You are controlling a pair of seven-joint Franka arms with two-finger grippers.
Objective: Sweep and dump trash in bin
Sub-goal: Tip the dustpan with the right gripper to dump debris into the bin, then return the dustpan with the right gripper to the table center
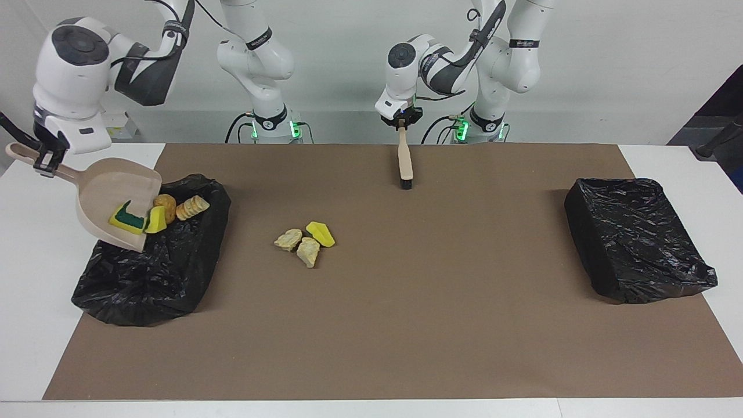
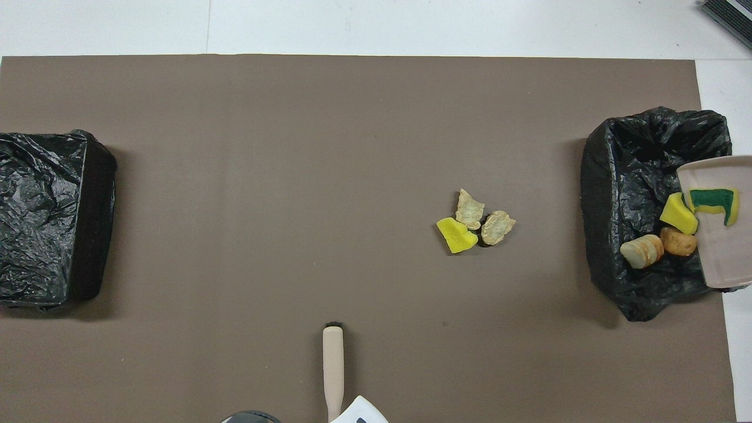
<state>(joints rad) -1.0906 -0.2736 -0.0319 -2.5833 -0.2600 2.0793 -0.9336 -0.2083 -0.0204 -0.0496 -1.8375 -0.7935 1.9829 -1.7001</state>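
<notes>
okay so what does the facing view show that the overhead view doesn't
Only the facing view shows the right gripper gripping the dustpan handle over the bin, and the left gripper holding the brush. Both views look into the bin's interior. Both show scraps tipping from the dustpan and three scraps on the mat.

Seven scraps of trash show. Three lie touching in a cluster on the brown mat, mid-table toward the right arm's end: a yellow sponge bit (image 1: 321,233) (image 2: 456,234) and two beige rock-like lumps (image 1: 288,239) (image 2: 470,209), (image 1: 308,251) (image 2: 497,227). Four sit at the tilted dustpan's (image 1: 103,191) (image 2: 724,247) lip or in the bin (image 1: 157,278) (image 2: 623,170) lined with a black bag: a green-backed sponge piece (image 1: 129,219) (image 2: 715,200) on the pan, a yellow sponge wedge (image 1: 155,220) (image 2: 678,214), an orange-brown cork-like lump (image 1: 165,206) (image 2: 678,241) and a beige ridged lump (image 1: 193,207) (image 2: 642,251) already in the bin.
</notes>
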